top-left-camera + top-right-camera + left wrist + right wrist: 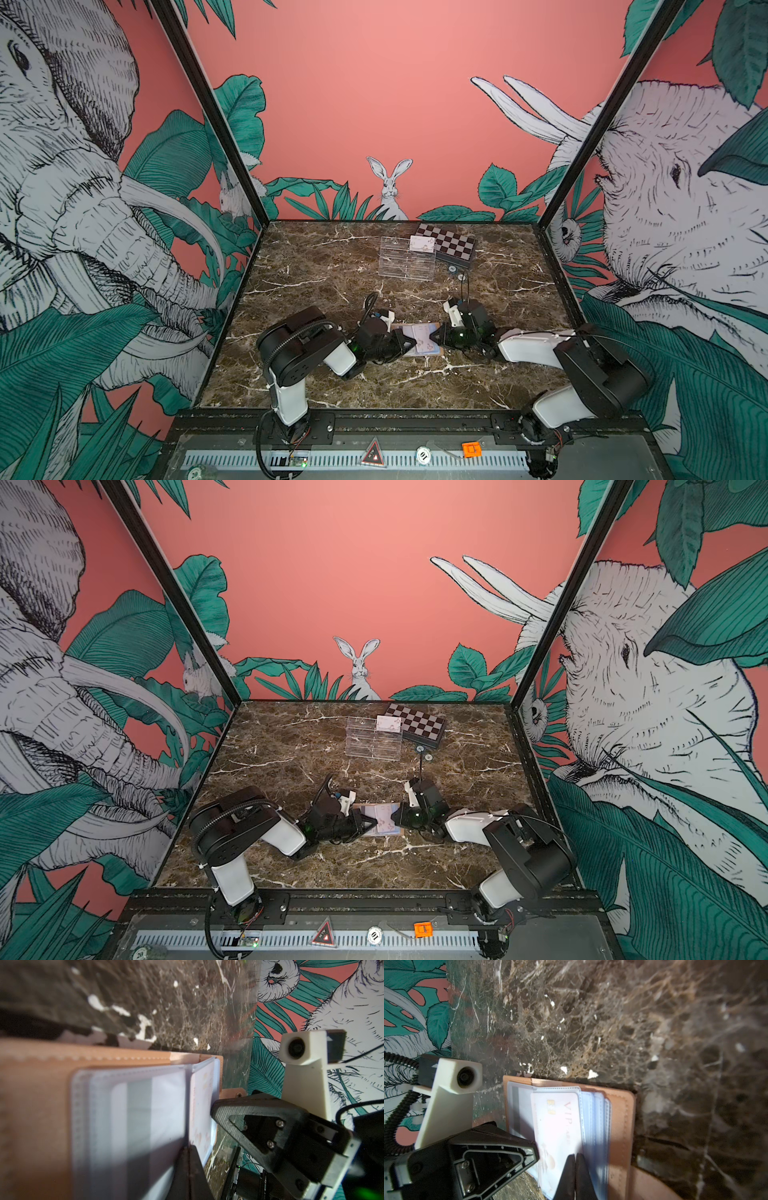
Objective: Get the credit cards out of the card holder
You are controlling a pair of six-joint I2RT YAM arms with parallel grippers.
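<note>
Between left hand [409, 342], right hand [435, 336], one card holder [420, 340], two cards [556, 1126]

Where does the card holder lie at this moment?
In both top views the card holder lies open on the marble table, in the middle toward the near edge, between the left gripper and the right gripper, whose tips reach over it.

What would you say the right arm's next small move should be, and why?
Probably open the right fingers slightly to straddle the card's edge: they are together there, the card sits in its sleeve, and the left fingers press on the holder.
</note>
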